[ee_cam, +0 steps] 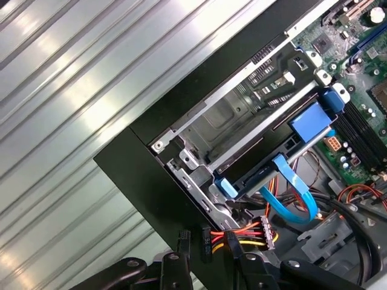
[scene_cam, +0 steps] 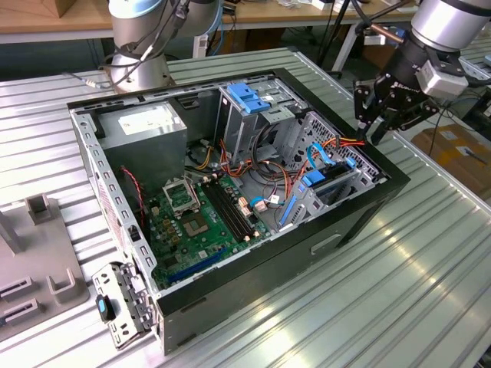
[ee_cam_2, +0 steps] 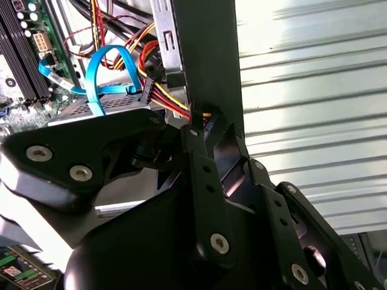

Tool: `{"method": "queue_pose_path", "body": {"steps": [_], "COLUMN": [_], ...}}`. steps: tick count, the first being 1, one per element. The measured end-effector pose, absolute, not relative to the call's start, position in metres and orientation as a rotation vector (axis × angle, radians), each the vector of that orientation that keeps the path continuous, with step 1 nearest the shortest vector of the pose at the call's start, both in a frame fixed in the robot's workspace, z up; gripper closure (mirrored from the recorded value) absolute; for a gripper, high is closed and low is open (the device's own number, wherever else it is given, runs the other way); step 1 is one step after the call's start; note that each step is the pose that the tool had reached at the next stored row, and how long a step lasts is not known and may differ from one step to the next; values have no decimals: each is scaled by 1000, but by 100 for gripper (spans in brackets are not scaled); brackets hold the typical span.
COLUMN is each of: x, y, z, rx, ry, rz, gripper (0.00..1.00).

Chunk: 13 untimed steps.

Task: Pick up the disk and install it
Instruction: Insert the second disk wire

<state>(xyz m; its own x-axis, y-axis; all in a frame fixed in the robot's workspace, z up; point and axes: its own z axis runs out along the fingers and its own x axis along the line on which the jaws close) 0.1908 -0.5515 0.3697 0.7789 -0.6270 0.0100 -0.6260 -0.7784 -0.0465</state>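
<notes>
The disk (scene_cam: 334,184) lies in the drive bay at the near right corner of the open computer case (scene_cam: 360,218), its blue carrier rails showing at both ends. In the first wrist view the disk (ee_cam: 257,179) sits under a blue data cable (ee_cam: 290,187); in the second wrist view the drive bay's perforated metal shows beside coloured power wires. My gripper (scene_cam: 371,136) hangs just above the case's right wall, up and right of the disk. The gripper (ee_cam_2: 213,136) (ee_cam: 208,249) is open by a narrow gap with coloured power wires between its black fingers.
Inside the case are a grey power supply (scene_cam: 146,126), a green motherboard (scene_cam: 196,222) and a metal cage with a blue latch (scene_cam: 249,96). The arm's base (scene_cam: 138,54) stands behind the case. A grey fixture (scene_cam: 34,261) sits at the exterior view's left on the ribbed metal table (scene_cam: 399,291).
</notes>
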Motion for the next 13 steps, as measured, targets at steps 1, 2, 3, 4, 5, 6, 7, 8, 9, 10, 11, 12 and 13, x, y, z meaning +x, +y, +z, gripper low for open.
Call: {"method": "queue_pose_path", "body": {"steps": [1, 2, 3, 4, 5, 6, 7, 8, 9, 10, 11, 12, 13], "x": [191, 191, 192, 193, 193, 194, 194, 194, 194, 194, 194, 194, 194], "y": [-551, -551, -551, -551, -551, -551, -551, -551, -551, -551, -551, -551, -551], "z": [369, 369, 369, 368, 368, 368, 368, 368, 368, 368, 368, 368, 368], "rx": [-2930, -2933, -2937, -2939, -2943, -2944, -2945, -2946, -2946, -2946, -2946, -2946, -2946], "ry": [1015, 1005, 994, 987, 975, 971, 968, 967, 967, 967, 967, 967, 967], "rz": [-38, -39, -38, -38, -38, -38, -38, -38, -38, -38, -38, -38, -38], "gripper": [64, 64, 64, 64, 64, 64, 64, 64, 64, 64, 64, 64, 64]}}
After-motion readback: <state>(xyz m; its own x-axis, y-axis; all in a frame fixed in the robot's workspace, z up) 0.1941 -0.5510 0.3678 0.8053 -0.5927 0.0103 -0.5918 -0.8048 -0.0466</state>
